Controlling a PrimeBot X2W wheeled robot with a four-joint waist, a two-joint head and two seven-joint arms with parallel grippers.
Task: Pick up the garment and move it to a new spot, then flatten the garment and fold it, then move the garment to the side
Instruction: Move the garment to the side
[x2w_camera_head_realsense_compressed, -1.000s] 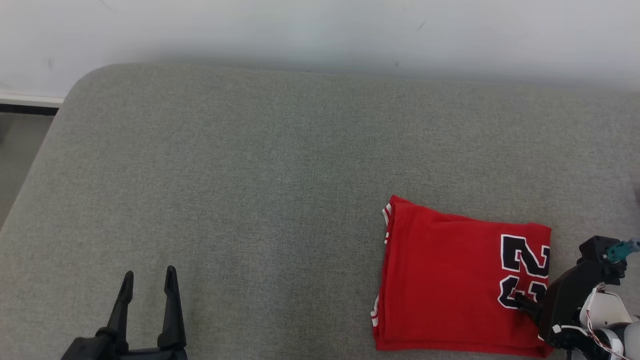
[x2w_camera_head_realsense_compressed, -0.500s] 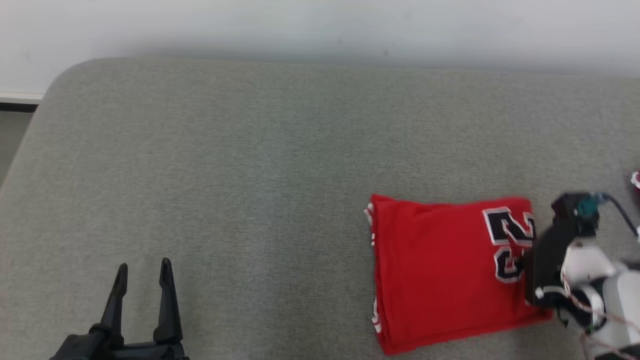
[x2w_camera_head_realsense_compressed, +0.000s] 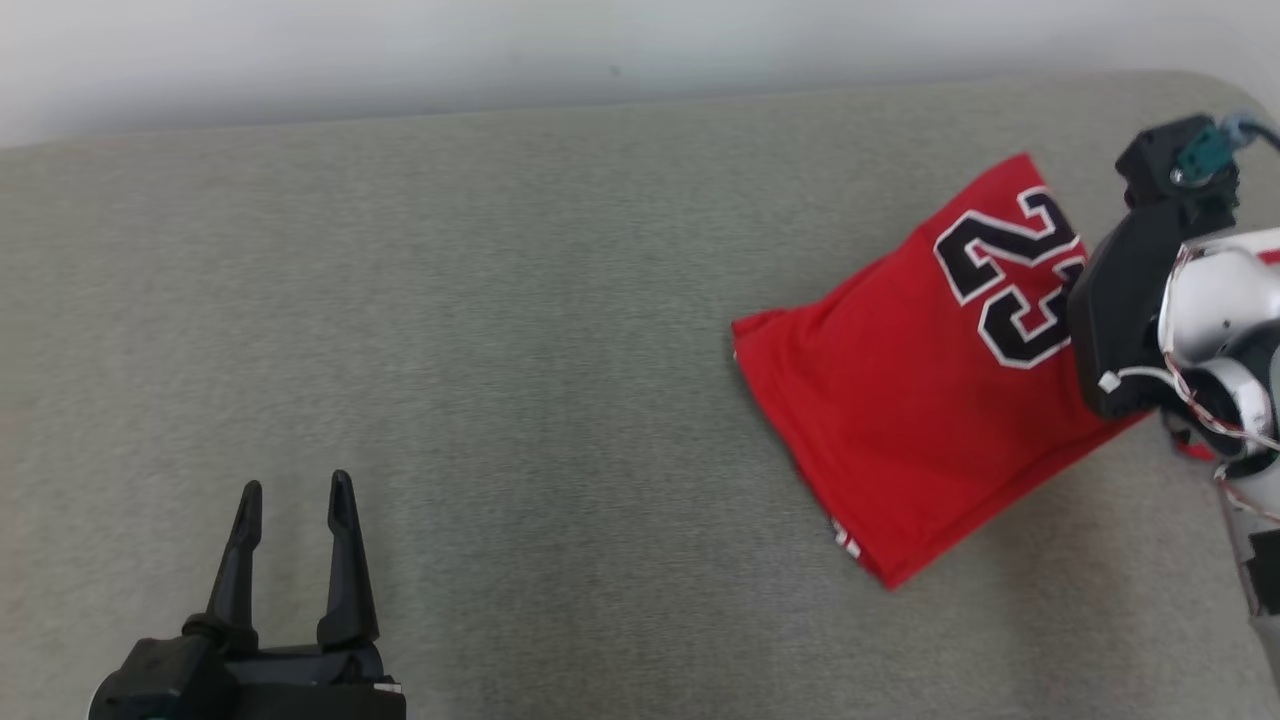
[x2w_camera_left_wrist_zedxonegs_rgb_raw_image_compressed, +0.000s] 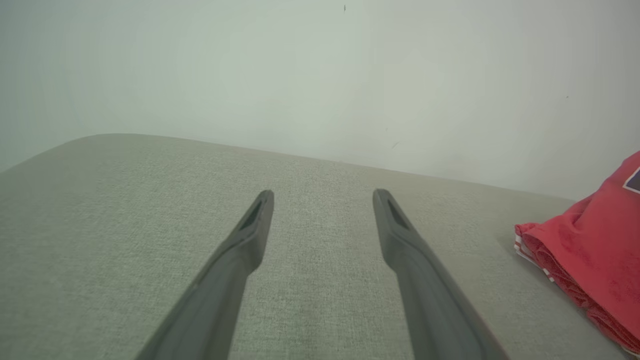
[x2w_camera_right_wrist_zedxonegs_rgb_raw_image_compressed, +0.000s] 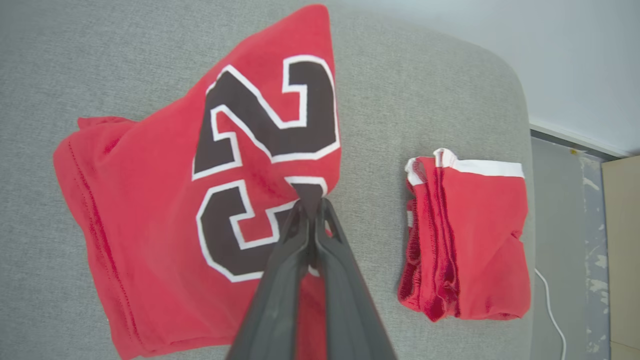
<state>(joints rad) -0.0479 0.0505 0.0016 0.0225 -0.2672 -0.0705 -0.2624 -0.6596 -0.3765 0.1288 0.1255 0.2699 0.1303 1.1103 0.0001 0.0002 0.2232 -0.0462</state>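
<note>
The garment (x2w_camera_head_realsense_compressed: 920, 400) is a folded red jersey with a black and white number, seen in the head view at the right of the grey cushion (x2w_camera_head_realsense_compressed: 500, 300). Its numbered end is raised and its far corner hangs lower over the cushion. My right gripper (x2w_camera_right_wrist_zedxonegs_rgb_raw_image_compressed: 310, 207) is shut on the garment's (x2w_camera_right_wrist_zedxonegs_rgb_raw_image_compressed: 150, 190) numbered edge, and its dark wrist (x2w_camera_head_realsense_compressed: 1135, 300) covers that edge in the head view. My left gripper (x2w_camera_head_realsense_compressed: 295, 490) stands open at the lower left over bare cushion, holding nothing. In the left wrist view its fingers (x2w_camera_left_wrist_zedxonegs_rgb_raw_image_compressed: 255, 225) are spread, with the garment (x2w_camera_left_wrist_zedxonegs_rgb_raw_image_compressed: 595, 260) at the right edge.
A second folded red piece with white trim (x2w_camera_right_wrist_zedxonegs_rgb_raw_image_compressed: 470, 240) lies on the cushion to the right of the held jersey, near the cushion's rounded end. Beyond that end are the floor and a white cable (x2w_camera_right_wrist_zedxonegs_rgb_raw_image_compressed: 550, 300). A pale wall (x2w_camera_head_realsense_compressed: 500, 50) runs along the cushion's far edge.
My right gripper has shut on the garment's numbered edge and lifted it up and away, tilting the garment. The head camera has turned right. The left gripper stays open.
</note>
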